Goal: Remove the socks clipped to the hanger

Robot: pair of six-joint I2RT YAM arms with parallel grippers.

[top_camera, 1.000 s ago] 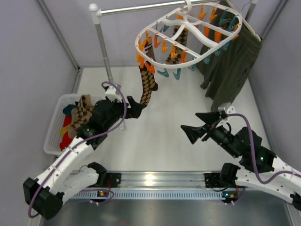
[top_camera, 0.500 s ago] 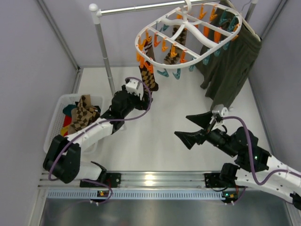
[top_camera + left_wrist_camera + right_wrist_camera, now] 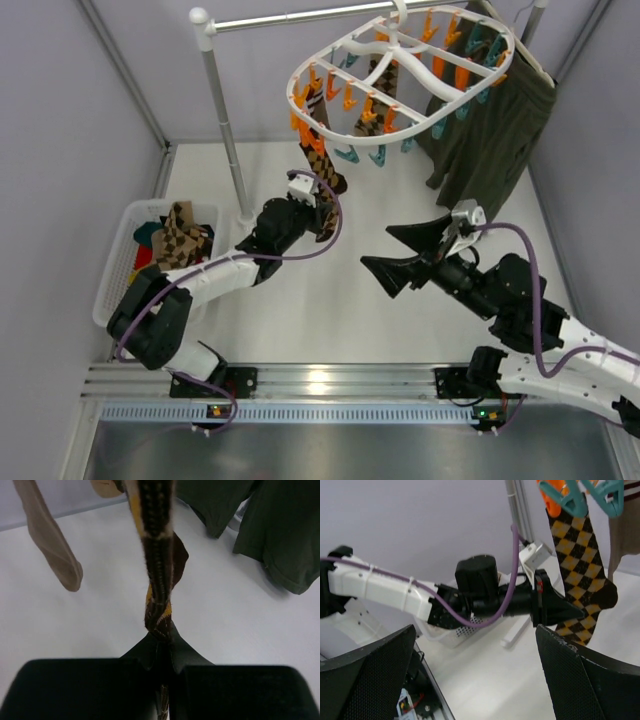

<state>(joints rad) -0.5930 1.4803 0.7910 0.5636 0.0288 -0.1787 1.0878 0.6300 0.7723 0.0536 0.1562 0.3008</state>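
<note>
Left wrist view: the left gripper point(image 3: 161, 637) is clamped on the lower end of an argyle sock point(image 3: 156, 555), which hangs clipped under the hanger point(image 3: 396, 45). The right gripper point(image 3: 378, 248) gapes wide below the hanger.

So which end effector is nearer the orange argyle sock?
Left. The left end effector grips the lower end of the orange argyle sock; the right end effector is open, apart from it.

Bright even light, soft shadows.
</note>
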